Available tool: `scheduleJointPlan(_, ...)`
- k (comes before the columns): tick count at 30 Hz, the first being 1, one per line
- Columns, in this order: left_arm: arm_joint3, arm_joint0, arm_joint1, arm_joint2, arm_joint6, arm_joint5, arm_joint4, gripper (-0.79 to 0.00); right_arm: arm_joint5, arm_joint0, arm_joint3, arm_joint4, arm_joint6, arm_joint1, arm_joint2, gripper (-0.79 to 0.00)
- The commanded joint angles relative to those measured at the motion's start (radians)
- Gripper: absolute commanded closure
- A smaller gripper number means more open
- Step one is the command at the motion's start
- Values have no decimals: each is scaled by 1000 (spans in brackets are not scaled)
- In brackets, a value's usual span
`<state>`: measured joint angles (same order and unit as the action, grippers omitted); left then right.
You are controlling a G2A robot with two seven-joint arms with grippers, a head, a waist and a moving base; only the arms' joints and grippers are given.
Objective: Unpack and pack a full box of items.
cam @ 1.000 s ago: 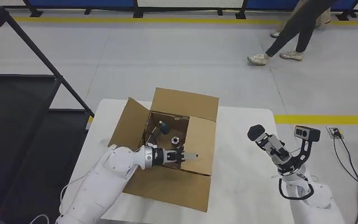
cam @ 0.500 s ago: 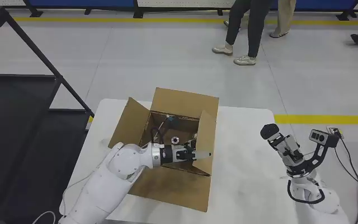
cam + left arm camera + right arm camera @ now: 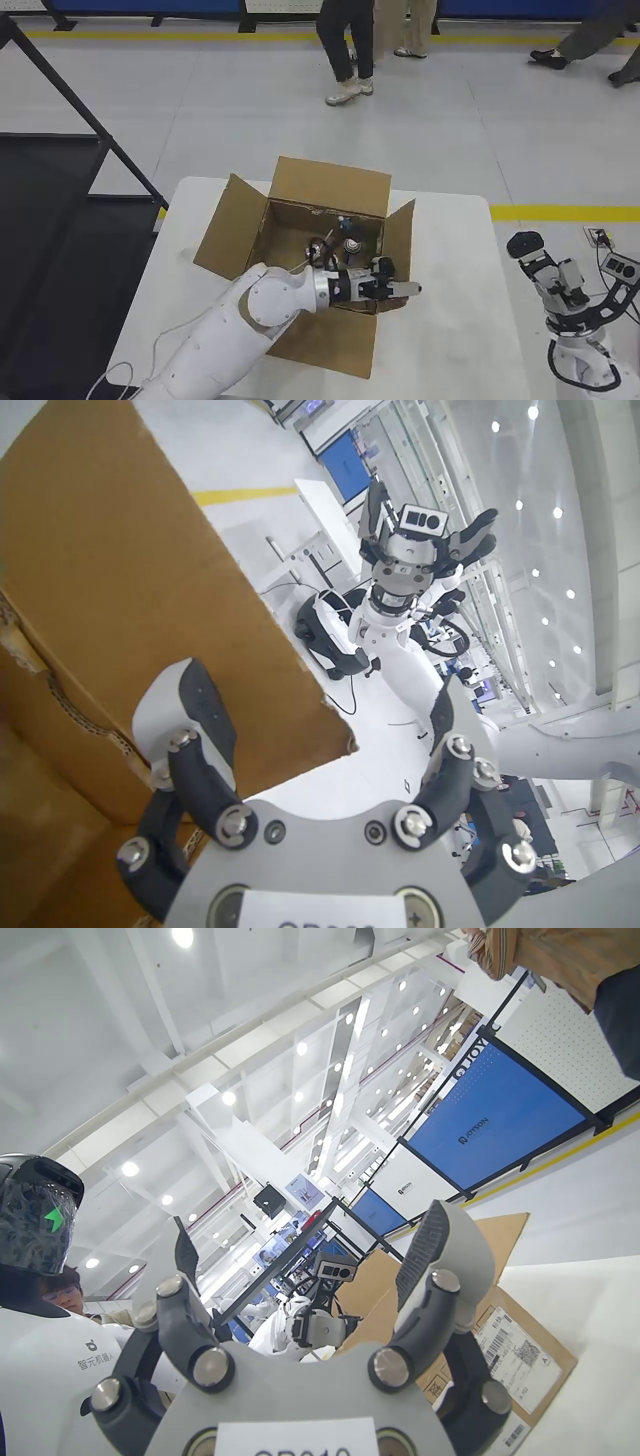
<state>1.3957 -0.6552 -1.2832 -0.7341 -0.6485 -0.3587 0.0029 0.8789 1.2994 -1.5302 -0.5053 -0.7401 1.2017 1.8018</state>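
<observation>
item: brown cardboard box point(image 3: 330, 185), open at the top, standing on the white table point(image 3: 450, 300). the back flap is raised, the left and near flaps are folded outward, and the right side flap point(image 3: 402, 225) stands upright. inside, near the far wall, lie a few small items point(image 3: 347, 235), one dark and one pale, too small to name.

item: left gripper point(image 3: 325, 710), at the box's near right corner, its arm laid across the near wall of the box. the fingers are spread apart and clasp nothing. the right side flap rises just beside it. in the left wrist view the flap's rough corner reaches into the gap between the two fingers: one finger lies over the cardboard face, the other is clear of it. whether that finger touches the flap cannot be told.

item: right gripper point(image 3: 310, 1248), held up at the table's right edge, well apart from the box, fingers wide and empty. in the right wrist view the box lies beyond the gripper, its labelled side wall turned toward it.
</observation>
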Motion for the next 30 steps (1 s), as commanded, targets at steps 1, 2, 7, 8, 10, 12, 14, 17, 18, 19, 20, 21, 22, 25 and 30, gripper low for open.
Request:
scheduleJointPlan(1, 1, -1, 1, -1, 0, -1, 0, -785, 0, 0, 0, 0, 1, 0, 0, -785)
scheduleJointPlan(2, 1, -1, 1, -1, 0, -1, 0, -785, 0, 0, 0, 0, 1, 0, 0, -785)
scheduleJointPlan(7, 1, -1, 1, -1, 0, -1, 0, -785, 0, 0, 0, 0, 1, 0, 0, -785)
scheduleJointPlan(8, 1, -1, 1, -1, 0, -1, 0, -785, 0, 0, 0, 0, 1, 0, 0, -785)
scheduleJointPlan(10, 7, -9, -2, 2, 15, 18, 16, -785, 0, 0, 0, 0, 1, 0, 0, -785)
scheduleJointPlan(12, 12, -4, -8, 17, 23, 50, 52, -785, -11, 1, -8, 0, 18, 0, 2, -785)
scheduleJointPlan(14, 0, 4, -18, 33, 30, 69, 51, -785, -18, 5, -18, -10, 53, 1, 5, -785)
scheduleJointPlan(17, -31, 28, -40, 69, 36, 104, 56, -785, -11, 7, -12, -27, 77, 0, 13, -785)
scheduleJointPlan(18, -44, 37, -48, 83, 33, 118, 53, -785, -8, 8, -10, -29, 78, 0, 16, -785)
scheduleJointPlan(19, -60, 49, -57, 99, 25, 132, 55, -785, -5, 10, -8, -32, 76, -1, 18, -785)
scheduleJointPlan(20, -78, 61, -66, 114, 18, 148, 53, -785, -3, 13, -6, -35, 76, -2, 21, -785)
scheduleJointPlan(21, -93, 72, -76, 126, 16, 156, 45, -785, -1, 14, -4, -38, 76, -3, 23, -785)
scheduleJointPlan(22, -110, 82, -85, 138, 13, 162, 42, -785, 2, 16, -2, -38, 77, -4, 26, -785)
scheduleJointPlan(25, -154, 115, -110, 170, -5, 185, 47, -785, 6, 19, 4, -27, 84, -6, 35, -785)
scheduleJointPlan(30, -202, 143, -142, 203, -20, 195, 60, -785, 6, 12, 23, 57, 167, -6, 56, -785)
